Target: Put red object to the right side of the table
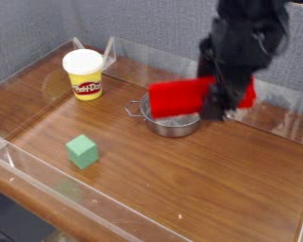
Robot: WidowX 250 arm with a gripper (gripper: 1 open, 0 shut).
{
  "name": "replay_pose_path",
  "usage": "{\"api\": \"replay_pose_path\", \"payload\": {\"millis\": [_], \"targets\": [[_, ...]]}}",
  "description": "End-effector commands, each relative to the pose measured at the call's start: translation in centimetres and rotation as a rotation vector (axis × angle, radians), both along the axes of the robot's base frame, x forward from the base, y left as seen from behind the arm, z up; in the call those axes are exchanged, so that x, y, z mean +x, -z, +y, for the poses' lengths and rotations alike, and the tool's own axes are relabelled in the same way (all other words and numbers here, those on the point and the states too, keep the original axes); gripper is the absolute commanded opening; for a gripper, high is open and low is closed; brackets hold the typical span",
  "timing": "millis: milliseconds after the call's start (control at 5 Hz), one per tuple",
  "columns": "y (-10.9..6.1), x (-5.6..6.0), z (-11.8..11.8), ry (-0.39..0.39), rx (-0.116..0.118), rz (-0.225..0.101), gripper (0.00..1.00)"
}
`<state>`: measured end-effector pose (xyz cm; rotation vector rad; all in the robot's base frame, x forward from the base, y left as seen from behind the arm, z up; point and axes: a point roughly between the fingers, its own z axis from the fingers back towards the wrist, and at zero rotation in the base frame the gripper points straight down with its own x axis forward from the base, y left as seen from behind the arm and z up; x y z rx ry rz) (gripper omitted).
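The red object point(192, 96) is a long bright-red block held in the air, lying roughly level, just above the steel pot. My gripper point(218, 102) is shut on the block near its right end, pointing steeply down from the black arm at the upper right. The block hides part of the pot behind it. The table point(179, 180) is glossy reddish-brown wood with clear acrylic walls around it.
A steel pot point(166, 121) with two handles stands near the table's middle, under the block. A yellow tub point(84, 74) with a red label is at the back left. A small green cube point(80, 150) lies at the front left. Clear walls point(65, 203) rim the table.
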<state>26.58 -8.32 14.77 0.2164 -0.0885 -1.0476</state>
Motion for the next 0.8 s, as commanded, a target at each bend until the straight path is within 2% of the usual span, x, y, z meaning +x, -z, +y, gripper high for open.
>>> {"api": "replay_pose_path", "payload": {"millis": [0,200,600], "targets": [[-0.3,-0.6,-0.8,0.036,-0.029,-0.042,0.0],[1.7,-1.1,-1.6,0.068,-0.038,-0.021,0.0],[5.3,-1.7,-3.4,0.124,-0.072,0.016,0.0]]}}
